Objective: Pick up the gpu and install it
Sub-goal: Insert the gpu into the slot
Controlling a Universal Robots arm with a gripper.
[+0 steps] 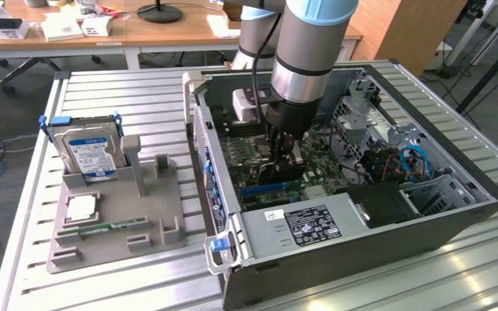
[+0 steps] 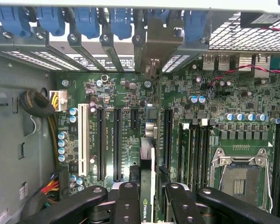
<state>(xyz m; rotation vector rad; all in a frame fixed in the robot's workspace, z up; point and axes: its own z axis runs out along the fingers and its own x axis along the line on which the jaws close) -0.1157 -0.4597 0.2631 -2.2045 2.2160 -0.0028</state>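
Your gpu point(image 2: 149, 161) is down inside the open computer case point(image 1: 362, 259). It's standing on edge over the motherboard point(image 2: 116, 93), with its metal bracket end up by the row of blue clips point(image 2: 86, 21) at the case's rear wall. The gripper point(image 2: 151, 205) has it pinched, jaws narrowed right onto its two faces. So pickup's done imo, and the card looks lined up with one of the long slots. Whether it's pushed fully home, I can't tell from here.

The case sits on a slatted metal table point(image 1: 128, 91). On the exterior view's left, a grey holder point(image 1: 119, 240) carries the hard drive point(image 1: 89, 152) and a memory stick point(image 1: 102, 229). Wooden desks point(image 1: 171, 32) stand behind.
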